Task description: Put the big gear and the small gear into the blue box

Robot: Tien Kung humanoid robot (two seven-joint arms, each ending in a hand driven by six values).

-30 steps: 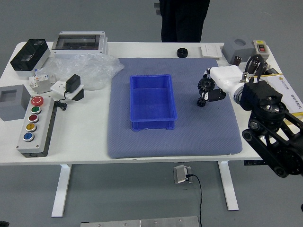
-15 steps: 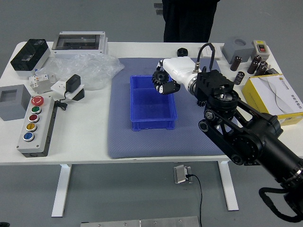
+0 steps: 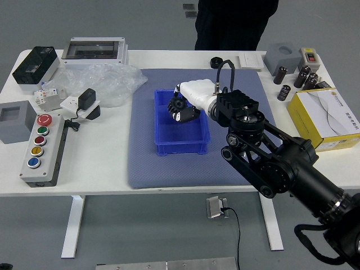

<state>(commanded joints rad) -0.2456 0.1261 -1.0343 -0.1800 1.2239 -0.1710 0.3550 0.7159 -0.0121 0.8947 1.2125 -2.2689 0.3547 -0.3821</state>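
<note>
Black gear (image 3: 176, 105) noted over the blue box (image 3: 181, 135), gripped by the right hand (image 3: 197, 94) with fingers curled against it, a person (image 3: 233, 23) standing beyond the box.

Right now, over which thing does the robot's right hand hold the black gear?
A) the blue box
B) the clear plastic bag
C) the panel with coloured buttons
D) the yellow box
A: the right hand has the black gear over the open top of the blue box.
</note>
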